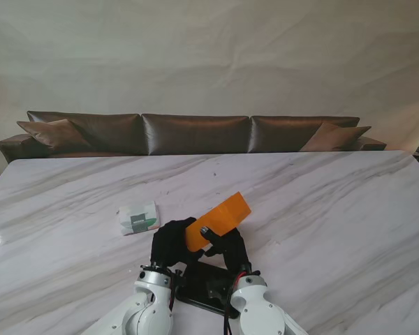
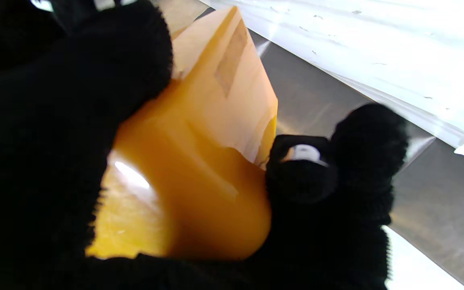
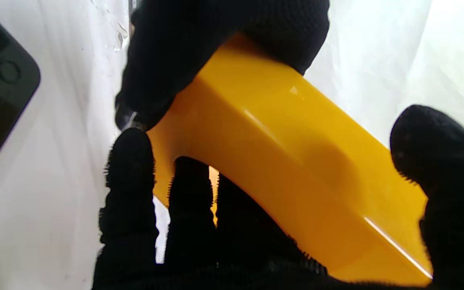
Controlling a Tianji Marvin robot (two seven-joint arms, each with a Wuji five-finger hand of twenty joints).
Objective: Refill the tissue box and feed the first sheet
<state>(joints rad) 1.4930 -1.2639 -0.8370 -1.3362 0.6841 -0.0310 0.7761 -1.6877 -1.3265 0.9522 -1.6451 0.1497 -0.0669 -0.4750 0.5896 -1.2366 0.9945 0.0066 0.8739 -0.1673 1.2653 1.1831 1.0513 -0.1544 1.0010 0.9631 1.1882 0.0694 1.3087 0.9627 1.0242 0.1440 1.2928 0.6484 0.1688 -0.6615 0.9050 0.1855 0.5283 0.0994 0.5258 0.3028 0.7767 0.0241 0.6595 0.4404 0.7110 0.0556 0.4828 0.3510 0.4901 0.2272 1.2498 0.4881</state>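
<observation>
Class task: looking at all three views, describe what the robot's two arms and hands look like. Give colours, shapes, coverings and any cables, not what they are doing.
Both arms are glossy white, with rounded segments and a dark ring at each wrist. The left robot hand and right robot hand are five-fingered and covered in fuzzy black knitted gloves. A small silvery metal part shows through the glove at one left fingertip. A thin red cable shows at the right wrist.
</observation>
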